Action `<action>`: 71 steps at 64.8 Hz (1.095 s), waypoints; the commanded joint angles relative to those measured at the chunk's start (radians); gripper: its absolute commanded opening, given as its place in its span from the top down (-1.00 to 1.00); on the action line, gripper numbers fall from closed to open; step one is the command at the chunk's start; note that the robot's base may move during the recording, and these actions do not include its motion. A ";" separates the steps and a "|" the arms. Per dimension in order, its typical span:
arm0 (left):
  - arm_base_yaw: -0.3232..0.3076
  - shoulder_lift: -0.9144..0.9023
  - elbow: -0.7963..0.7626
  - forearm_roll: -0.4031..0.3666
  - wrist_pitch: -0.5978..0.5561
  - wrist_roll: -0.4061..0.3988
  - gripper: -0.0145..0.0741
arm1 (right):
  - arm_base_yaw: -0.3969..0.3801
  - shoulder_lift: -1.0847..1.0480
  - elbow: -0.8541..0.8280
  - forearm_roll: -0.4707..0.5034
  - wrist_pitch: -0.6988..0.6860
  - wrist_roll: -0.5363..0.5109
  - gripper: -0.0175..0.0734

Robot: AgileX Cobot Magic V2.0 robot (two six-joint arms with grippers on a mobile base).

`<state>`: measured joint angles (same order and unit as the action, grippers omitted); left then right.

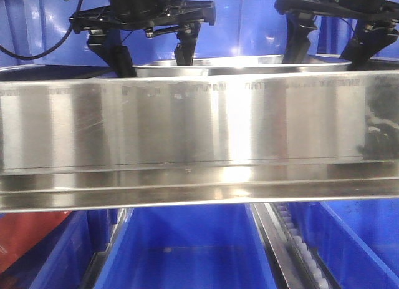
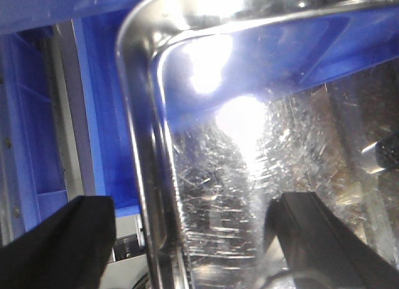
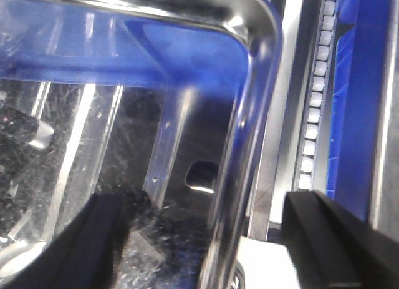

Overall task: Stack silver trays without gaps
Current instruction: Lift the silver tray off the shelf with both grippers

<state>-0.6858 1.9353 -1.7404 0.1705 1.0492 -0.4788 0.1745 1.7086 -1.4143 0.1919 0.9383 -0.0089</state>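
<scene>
Can make out only one shallow rectangular pan of shiny stainless steel, a silver tray (image 1: 237, 65), lying behind the long flat brushed-steel rail (image 1: 187, 120) and above the blue plastic bins (image 1: 187, 251). Cannot tell whether resting on something or hanging free, nor whether a second tray sits nested beneath. No gap on show, but no clear pair of rims either.

Find the left tool (image 1: 154, 61) with jaws spread wide, straddling the tray's rounded left corner. In the left wrist view, one black finger (image 2: 56, 245) outside the rim, the other finger (image 2: 324, 239) over the scratched floor, with no contact with the metal to be seen. Much the same for the right tool (image 1: 321, 55) at the opposite corner: jaws apart, one finger (image 3: 93, 239) inside the tray, one finger (image 3: 336, 239) outside, near the strip of white rollers (image 3: 317, 83).

Judging from this: posted at both ends of a tray but not clamped on it. Could be just ahead of a pick-up or just after a set-down; cannot say which. Left to do, at the least: check the seat all round, press any proud corner flat, and bring over any further trays, with none in view here.
</scene>
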 commanded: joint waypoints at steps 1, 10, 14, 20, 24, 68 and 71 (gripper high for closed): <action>-0.007 0.007 -0.004 -0.005 0.006 -0.004 -0.05 | 0.001 -0.003 -0.009 -0.005 -0.005 -0.005 -0.05; -0.007 0.007 -0.004 -0.009 0.005 -0.004 0.58 | 0.001 -0.003 -0.009 -0.005 -0.005 -0.005 0.37; -0.007 0.007 -0.004 -0.009 0.005 -0.004 0.76 | 0.001 -0.003 -0.009 -0.005 -0.003 -0.005 0.60; -0.007 0.007 -0.004 -0.009 0.007 -0.004 0.67 | 0.001 -0.003 -0.009 -0.005 0.002 -0.005 0.82; -0.007 0.007 -0.004 -0.009 0.007 -0.004 0.67 | 0.001 -0.003 -0.009 -0.005 0.002 -0.005 0.77; -0.007 -0.050 -0.099 0.001 0.092 -0.004 0.69 | 0.001 -0.071 -0.093 -0.005 0.087 -0.005 0.77; -0.007 -0.065 -0.099 0.001 0.094 -0.004 0.69 | 0.001 -0.081 -0.103 -0.005 0.094 -0.005 0.77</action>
<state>-0.6818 1.9104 -1.8252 0.1785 1.1497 -0.4968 0.1669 1.6633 -1.4855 0.1643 1.0291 0.0122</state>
